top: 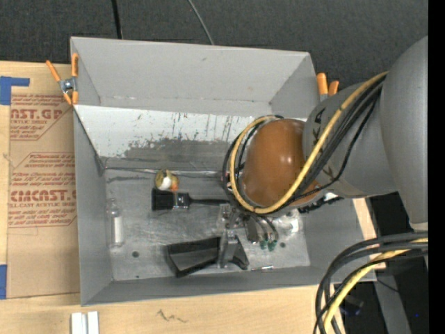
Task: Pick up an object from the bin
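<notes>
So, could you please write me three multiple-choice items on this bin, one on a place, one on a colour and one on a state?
1. Where does the small clear bottle lie?
A. under the arm
B. by the bin wall on the view's left
C. against the far wall

2. What colour is the wedge-shaped thing at the bin's near side?
A. red
B. white
C. black

3. Where does the gripper stand?
A. low in the bin, at the wedge's right end
B. raised over the cardboard
C. over the clear bottle

Answers:
1 B: it lies alone on the floor along that wall.
2 C: it is as dark as the black block behind it.
3 A: it hangs below the orange wrist cover, beside the wedge.
</notes>
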`<state>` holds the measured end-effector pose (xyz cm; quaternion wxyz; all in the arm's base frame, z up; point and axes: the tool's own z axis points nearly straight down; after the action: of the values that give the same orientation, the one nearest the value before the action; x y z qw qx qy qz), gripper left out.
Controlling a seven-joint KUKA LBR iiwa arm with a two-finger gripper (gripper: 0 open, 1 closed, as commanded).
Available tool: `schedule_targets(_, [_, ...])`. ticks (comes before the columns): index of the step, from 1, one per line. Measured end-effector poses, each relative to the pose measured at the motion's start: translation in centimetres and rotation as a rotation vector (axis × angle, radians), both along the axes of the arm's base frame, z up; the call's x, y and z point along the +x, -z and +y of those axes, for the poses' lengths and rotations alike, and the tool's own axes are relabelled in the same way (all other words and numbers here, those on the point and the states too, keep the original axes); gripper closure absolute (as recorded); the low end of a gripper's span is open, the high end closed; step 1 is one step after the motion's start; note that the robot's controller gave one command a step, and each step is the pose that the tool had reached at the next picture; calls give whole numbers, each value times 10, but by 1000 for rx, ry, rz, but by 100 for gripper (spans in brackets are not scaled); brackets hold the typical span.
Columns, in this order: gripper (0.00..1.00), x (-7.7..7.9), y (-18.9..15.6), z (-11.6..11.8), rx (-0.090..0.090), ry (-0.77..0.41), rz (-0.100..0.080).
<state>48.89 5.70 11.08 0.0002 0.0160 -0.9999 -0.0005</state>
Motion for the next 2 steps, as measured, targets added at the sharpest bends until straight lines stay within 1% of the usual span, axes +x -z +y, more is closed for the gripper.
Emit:
schedule_targets(1, [100, 9, -51, 2, -1, 78, 1])
schedule_targets(2, [100, -9, -57, 3, -2, 46, 4])
